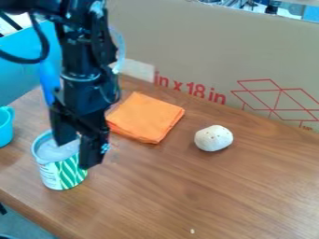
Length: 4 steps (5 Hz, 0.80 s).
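Note:
The black gripper (77,150) hangs at the left of the work surface, over the can, with its fingers apart. One finger is over the can's top and the other is in front of its right side; whether either touches the can I cannot tell. The can (61,175), with green and white stripes and a grey top, stands upright near the table's left front edge. Behind and right of the gripper lies a folded orange cloth (147,116). A whitish, speckled round lump (213,138) sits farther right on the wooden table (205,196).
A light blue cup (5,126) stands at the far left edge. Tall cardboard (218,51) with red print walls off the table's back. A blue surface (18,70) is at the upper left, behind the arm. The table's front edge runs diagonally at the lower left.

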Available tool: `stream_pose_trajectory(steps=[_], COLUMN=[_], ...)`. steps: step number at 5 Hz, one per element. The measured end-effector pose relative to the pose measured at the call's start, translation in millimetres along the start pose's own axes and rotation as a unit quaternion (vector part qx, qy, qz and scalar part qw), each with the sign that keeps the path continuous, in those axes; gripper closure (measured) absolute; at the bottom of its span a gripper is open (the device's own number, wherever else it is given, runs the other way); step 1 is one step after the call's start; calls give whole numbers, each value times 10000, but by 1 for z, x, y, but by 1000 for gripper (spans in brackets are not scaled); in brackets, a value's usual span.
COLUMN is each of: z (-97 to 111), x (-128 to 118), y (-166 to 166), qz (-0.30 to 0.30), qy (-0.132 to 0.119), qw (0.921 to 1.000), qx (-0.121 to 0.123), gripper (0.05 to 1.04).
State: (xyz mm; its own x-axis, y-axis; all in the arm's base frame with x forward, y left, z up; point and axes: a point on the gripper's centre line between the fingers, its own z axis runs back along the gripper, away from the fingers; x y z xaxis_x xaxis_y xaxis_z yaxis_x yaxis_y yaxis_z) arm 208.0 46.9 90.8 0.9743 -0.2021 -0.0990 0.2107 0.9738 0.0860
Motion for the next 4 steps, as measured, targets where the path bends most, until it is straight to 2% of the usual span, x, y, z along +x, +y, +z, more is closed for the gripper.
stream_pose_trajectory(steps=[2, 4], z=[-8, -9], x=[-12, -9], y=[19, 32], qz=[411, 543], qy=[77, 106], qw=[9991, 9983], qx=[105, 198], gripper=[76, 76])
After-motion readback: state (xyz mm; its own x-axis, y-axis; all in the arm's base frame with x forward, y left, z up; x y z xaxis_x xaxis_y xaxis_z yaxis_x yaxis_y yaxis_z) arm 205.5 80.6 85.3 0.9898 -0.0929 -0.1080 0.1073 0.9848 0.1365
